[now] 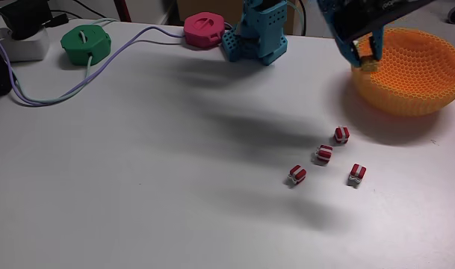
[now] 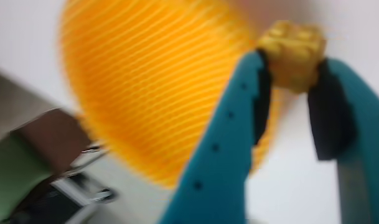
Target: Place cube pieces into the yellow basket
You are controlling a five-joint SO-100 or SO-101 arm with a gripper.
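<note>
While clamped on a yellow studded cube [image 2: 293, 62], teal jaws above the yellow basket [image 1: 418, 78].

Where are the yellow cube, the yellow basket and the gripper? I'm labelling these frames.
yellow cube [image 2: 294, 61], wrist view, front face.
yellow basket [image 1: 421, 75], fixed view, mesh wall.
gripper [image 2: 290, 81], wrist view, between fingertips.

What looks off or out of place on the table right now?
Nothing stands out. The pincer grips the yellow studded cube at the yellow basket rim. Four striped cubes sit loose on the table beside it, none damaged. The wrist view is blurred.
</note>
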